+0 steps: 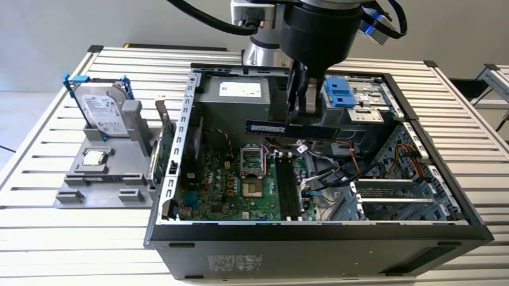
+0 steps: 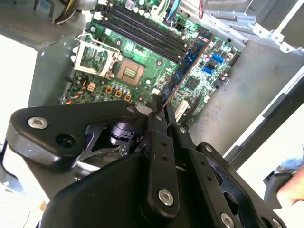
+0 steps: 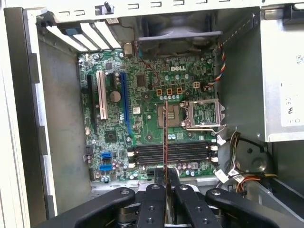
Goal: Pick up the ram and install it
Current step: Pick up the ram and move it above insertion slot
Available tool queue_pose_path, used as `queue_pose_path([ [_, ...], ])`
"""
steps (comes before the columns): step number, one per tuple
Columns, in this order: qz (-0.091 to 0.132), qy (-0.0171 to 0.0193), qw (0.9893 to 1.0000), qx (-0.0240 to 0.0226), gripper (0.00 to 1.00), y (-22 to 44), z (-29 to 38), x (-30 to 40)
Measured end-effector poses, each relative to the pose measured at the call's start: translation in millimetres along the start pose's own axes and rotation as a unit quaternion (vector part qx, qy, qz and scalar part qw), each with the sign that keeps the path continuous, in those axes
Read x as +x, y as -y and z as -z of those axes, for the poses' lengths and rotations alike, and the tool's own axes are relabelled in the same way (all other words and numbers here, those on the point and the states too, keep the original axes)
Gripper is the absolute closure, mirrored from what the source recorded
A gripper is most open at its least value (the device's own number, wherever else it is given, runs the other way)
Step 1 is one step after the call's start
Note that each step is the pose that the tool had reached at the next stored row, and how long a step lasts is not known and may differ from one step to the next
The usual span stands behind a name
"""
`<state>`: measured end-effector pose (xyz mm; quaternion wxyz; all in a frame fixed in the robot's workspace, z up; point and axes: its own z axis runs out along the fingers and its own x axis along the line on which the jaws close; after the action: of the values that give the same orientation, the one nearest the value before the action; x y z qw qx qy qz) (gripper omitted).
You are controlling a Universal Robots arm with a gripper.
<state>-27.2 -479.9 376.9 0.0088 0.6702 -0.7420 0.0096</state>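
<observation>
Pinching the ram [image 1: 265, 127] in the jaws above the motherboard [image 3: 147, 124] — long axis crosswise to the memory slots [image 3: 187, 152], not along them — no contact yet.

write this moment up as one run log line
stage: ram held over open case | gripper: shut on ram | ram: edge-on above motherboard, not yet in memory slots
</observation>
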Motion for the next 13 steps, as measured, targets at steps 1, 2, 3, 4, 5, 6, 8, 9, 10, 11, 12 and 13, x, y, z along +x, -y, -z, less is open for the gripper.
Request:
queue_pose_path([
  [1,0.000,0.0000,1.0000,0.0000,1.00,1.6,0.0,-0.2],
  [2,0.000,0.0000,1.0000,0.0000,1.00,3.5,0.0,-0.4],
  [3,0.000,0.0000,1.0000,0.0000,1.00,5.1,0.0,-0.5],
  [4,0.000,0.0000,1.0000,0.0000,1.00,6.7,0.0,-0.7],
  [5,0.000,0.0000,1.0000,0.0000,1.00,8.3,0.0,-0.8],
  [6,0.000,0.0000,1.0000,0.0000,1.00,10.0,0.0,-1.0],
  [8,0.000,0.0000,1.0000,0.0000,1.00,13.0,0.0,-1.3],
  [9,0.000,0.0000,1.0000,0.0000,1.00,14.3,0.0,-1.4],
  [10,0.000,0.0000,1.0000,0.0000,1.00,15.5,0.0,-1.6],
  [11,0.000,0.0000,1.0000,0.0000,1.00,16.5,0.0,-1.7],
  [12,0.000,0.0000,1.0000,0.0000,1.00,17.6,0.0,-1.8],
  [13,0.000,0.0000,1.0000,0.0000,1.00,18.6,0.0,-1.9],
])
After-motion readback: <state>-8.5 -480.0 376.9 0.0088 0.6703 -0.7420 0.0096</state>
